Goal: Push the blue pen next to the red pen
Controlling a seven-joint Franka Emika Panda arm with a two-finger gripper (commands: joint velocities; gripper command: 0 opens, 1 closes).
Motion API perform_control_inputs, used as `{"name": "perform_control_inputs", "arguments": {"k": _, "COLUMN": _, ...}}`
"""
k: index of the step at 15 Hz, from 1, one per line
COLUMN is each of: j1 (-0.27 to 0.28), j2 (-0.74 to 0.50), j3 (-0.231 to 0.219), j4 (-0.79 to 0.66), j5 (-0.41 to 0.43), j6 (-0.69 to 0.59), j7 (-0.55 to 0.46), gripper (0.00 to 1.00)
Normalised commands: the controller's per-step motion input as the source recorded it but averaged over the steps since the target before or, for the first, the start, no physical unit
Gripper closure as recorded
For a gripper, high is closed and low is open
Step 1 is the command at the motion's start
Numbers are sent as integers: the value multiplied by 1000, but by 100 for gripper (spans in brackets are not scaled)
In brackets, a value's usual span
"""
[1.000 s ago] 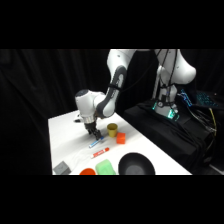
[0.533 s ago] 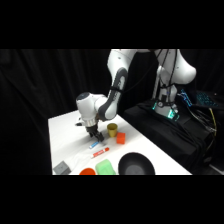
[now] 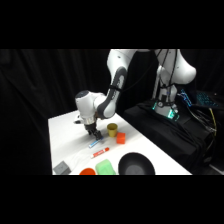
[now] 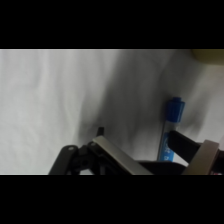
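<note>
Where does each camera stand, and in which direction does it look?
Side view: beside the table, looking across and down; shows the whole white arm and its gripper above the blue pen, with the red pen nearby.
Wrist view: on the wrist, looking down past the gripper at the table; shows black linkage and fingers.
Shared: the blue pen, gripper, table.

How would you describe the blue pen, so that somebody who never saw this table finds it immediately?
Start at the white table and find the arm's pincer coming down over its middle. The blue pen lies just below it, a thin marker with a blue cap. The red pen beside it is red-orange instead.
</note>
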Motion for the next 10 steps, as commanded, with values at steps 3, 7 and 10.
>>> {"name": "perform_control_inputs", "arguments": {"k": 3, "j1": -20, "j2": -63, "j3": -36, "j4": -38, "j5": -98, "j6": 80, "j7": -55, "gripper": 0}}
{"name": "perform_control_inputs", "arguments": {"k": 7, "j1": -3, "j2": -39, "j3": -9, "j4": -43, "j5": -84, "j6": 119, "j7": -36, "gripper": 0}}
{"name": "perform_control_inputs", "arguments": {"k": 10, "j1": 12, "j2": -31, "j3": 8, "j4": -61, "j5": -70, "j6": 146, "j7": -15, "gripper": 0}}
